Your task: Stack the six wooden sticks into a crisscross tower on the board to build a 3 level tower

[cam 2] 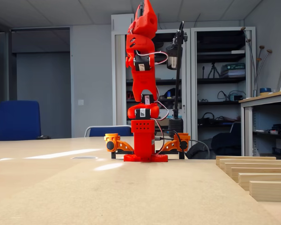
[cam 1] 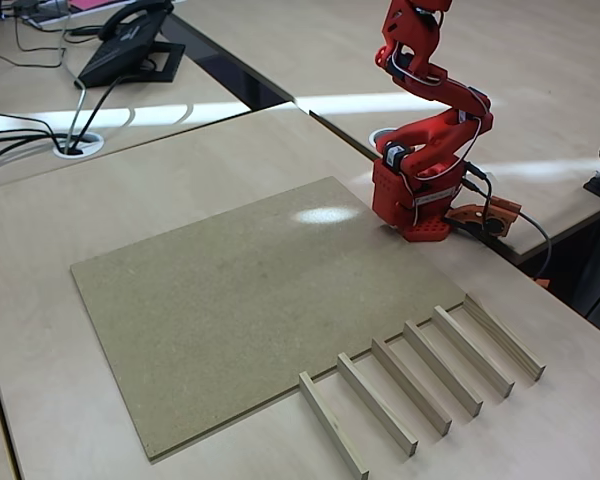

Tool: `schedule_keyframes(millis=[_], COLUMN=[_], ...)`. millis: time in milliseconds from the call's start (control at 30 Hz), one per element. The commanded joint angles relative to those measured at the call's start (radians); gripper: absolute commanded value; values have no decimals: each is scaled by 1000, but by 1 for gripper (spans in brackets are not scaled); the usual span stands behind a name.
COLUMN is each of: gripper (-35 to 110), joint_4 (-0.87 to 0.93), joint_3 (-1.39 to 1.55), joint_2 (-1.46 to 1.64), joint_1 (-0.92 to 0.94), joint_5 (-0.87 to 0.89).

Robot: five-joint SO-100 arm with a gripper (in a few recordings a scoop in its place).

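Nearest the camera, six wooden sticks lie flat in a row on the pale desk, parallel and evenly spaced apart, their far ends just beside the near edge of the board. In a low fixed view their square-cut ends show as a stepped line at the right. They sit well in front of the arm's base and off to one side, none yet on the board, so no level of the tower is begun. Judging by look, each stick is light, stiff and dry, with plain sawn faces that should not slip much; it would roll little, being rectangular. The best hold is probably across the narrow width at the middle of its length, so that it hangs level. The board is bare, flat and matte, lying directly before the red arm, which is folded upright above its base. The gripper points at the ceiling, and whether its fingers are parted or closed cannot be told. Beyond are a desk phone, cables, shelving and a blue chair.
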Motion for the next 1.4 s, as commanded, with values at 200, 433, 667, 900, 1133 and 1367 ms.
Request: schedule_keyframes(millis=[200,433,667,900,1133,1367], gripper=[6,6,6,6,6,6], joint_4=[-198,95,549,908,1284,1310], joint_3=[307,117,-379,-652,-914,-943], joint_2=[175,172,-164,-397,-591,-736], joint_1=[11,-18,-175,-431,-620,-868], joint_5=[-48,175,698,1005,1150,1152])
